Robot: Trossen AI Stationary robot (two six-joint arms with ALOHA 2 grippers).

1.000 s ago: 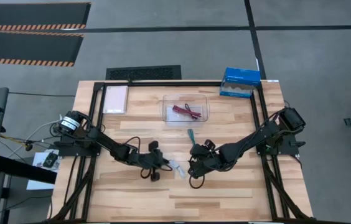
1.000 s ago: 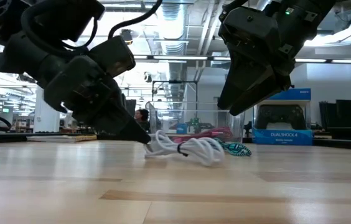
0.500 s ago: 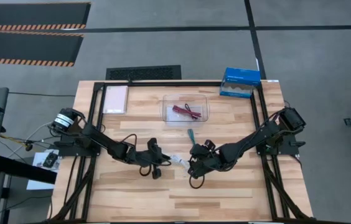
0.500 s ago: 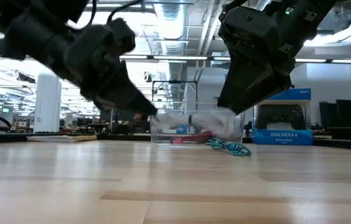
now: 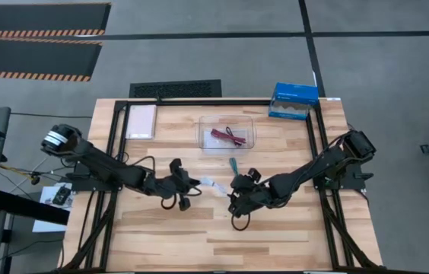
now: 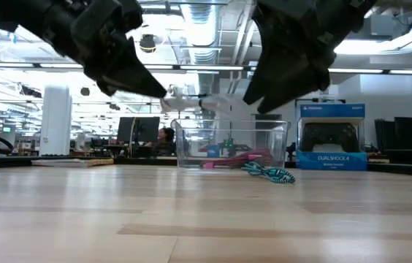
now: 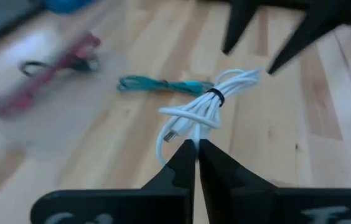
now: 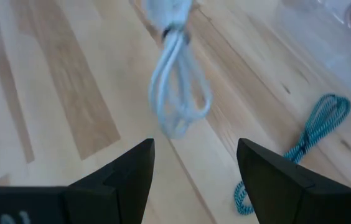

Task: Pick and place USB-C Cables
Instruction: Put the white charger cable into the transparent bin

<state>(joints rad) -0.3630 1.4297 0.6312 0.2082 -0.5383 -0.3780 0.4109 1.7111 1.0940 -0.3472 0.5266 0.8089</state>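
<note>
My left gripper (image 5: 196,182) is shut on the white cable bundle (image 5: 211,184), held above the table's middle; the bundle also shows in the low view (image 6: 191,103) and the left wrist view (image 7: 205,113). My right gripper (image 5: 232,199) is open and empty just to the right of it, with the white bundle (image 8: 177,81) ahead of its fingers. The teal cable (image 5: 233,166) lies flat on the wood near the clear bin (image 5: 203,131). The dark red cable (image 5: 224,136) lies in the bin, with a black one beside it. My left gripper pinches one end of the white bundle (image 7: 187,138) between its two fingertips. The fingers slant down from the table's left side. The bundle sticks out beyond the fingertips along their line, lifted clear of the table (image 6: 213,104).
A blue box (image 5: 293,100) stands at the far right corner. A pale flat pad (image 5: 141,121) lies at the far left. Bare wood runs along the near half of the table (image 5: 222,243).
My left gripper, shut on the white bundle, has gone up and toward the far edge. The bundle, which lay on the table, is lifted clear and now hangs at about the height of the bin's rim.
</note>
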